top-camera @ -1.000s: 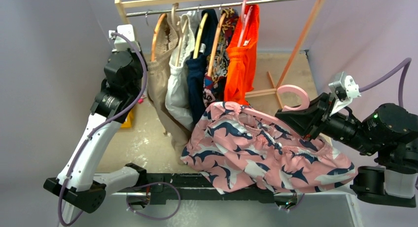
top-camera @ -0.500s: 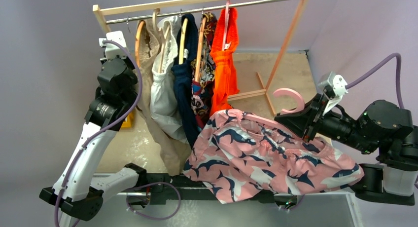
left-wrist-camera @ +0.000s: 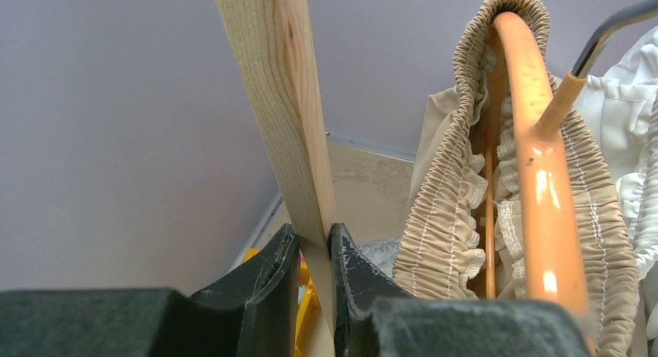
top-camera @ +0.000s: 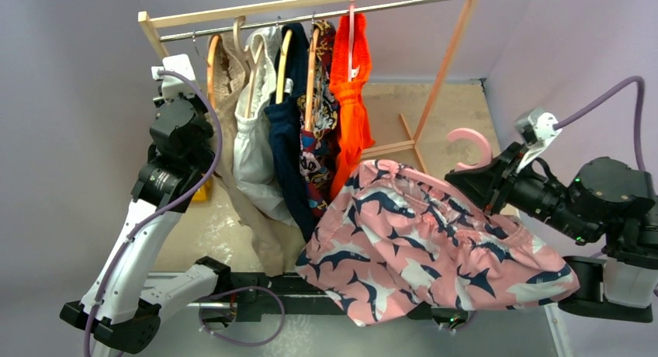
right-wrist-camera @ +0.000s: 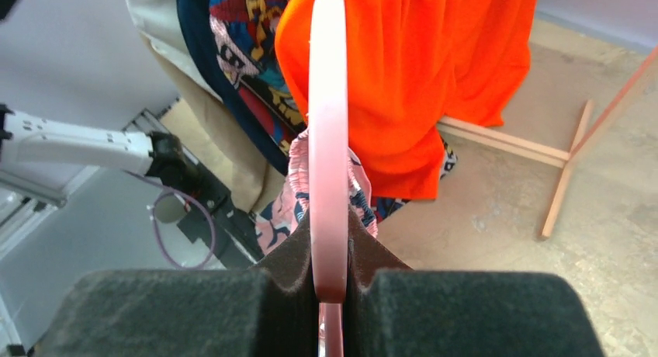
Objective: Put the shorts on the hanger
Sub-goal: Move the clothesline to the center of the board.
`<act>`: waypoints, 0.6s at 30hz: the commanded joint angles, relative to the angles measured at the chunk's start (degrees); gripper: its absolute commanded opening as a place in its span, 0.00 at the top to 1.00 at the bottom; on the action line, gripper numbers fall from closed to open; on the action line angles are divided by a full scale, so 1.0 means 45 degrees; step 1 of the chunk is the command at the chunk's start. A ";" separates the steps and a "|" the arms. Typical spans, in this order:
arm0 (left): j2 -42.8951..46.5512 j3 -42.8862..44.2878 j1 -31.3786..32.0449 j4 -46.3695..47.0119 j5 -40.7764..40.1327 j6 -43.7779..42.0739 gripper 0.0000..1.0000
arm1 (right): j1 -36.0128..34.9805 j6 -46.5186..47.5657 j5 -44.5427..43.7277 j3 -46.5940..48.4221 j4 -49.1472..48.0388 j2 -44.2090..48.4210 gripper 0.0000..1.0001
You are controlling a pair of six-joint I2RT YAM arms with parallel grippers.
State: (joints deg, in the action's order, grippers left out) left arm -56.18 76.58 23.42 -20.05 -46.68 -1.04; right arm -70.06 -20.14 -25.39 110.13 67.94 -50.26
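Your right gripper (top-camera: pixel 479 178) is clamped tight on the hanger (top-camera: pixel 474 142), both pads pinching the pink plastic at the neck just under the hook. The shorts (top-camera: pixel 423 240) are already draped on it. The waistband bunches on the hanger arm right beside your fingertips, and the fabric spills down and to the left of them over the near table edge. That looks like 1 job left: getting the hook onto the rail (top-camera: pixel 271 22). Grip firmly and hold the hanger level, because a tilt could let the shorts slide off. Aim for the bare rail to the right of the orange garment (top-camera: pixel 353 93). Your left gripper (left-wrist-camera: pixel 314 252) is closed on the rack's wooden post (left-wrist-camera: pixel 283 101), which should steady the frame.
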 commanded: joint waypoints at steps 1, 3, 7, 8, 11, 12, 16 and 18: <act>0.0373 -0.0003 -0.0180 0.0903 -0.1037 -0.0670 1.00 | 0.0061 0.0369 -0.1089 0.1445 -0.2054 0.0240 1.00; 0.0375 -0.0075 -0.0182 0.0967 -0.1010 -0.0658 1.00 | 0.0059 0.0647 -0.2035 0.2124 -0.2561 0.0341 1.00; 0.0404 -0.0124 -0.0170 0.0990 -0.0881 -0.0702 1.00 | 0.0067 0.1022 -0.4122 0.3056 -0.2437 -0.0050 1.00; 0.0426 -0.0140 -0.0184 0.0986 -0.0868 -0.0716 1.00 | 0.0065 0.1234 -0.4527 0.3097 -0.2483 -0.0168 1.00; 0.0438 -0.0144 -0.0179 0.0954 -0.0723 -0.0662 1.00 | 0.0063 0.1776 -0.6826 0.3145 -0.2194 -0.0500 1.00; 0.0425 -0.0152 -0.0184 0.0933 -0.0673 -0.0645 1.00 | 0.0067 0.1990 -0.7355 0.2908 -0.2279 -0.0517 1.00; 0.0444 -0.0191 -0.0181 0.0918 -0.0539 -0.0544 1.00 | 0.0059 0.3495 -0.8287 0.0771 -0.4432 -0.0192 1.00; 0.0465 -0.0237 -0.0177 0.0907 -0.0448 -0.0437 1.00 | 0.0060 0.4081 -0.8729 -0.0047 -0.5212 -0.0414 1.00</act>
State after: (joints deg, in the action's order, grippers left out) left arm -55.75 75.53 23.40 -18.57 -46.06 -1.17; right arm -69.84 -9.41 -56.25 116.09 55.79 -49.56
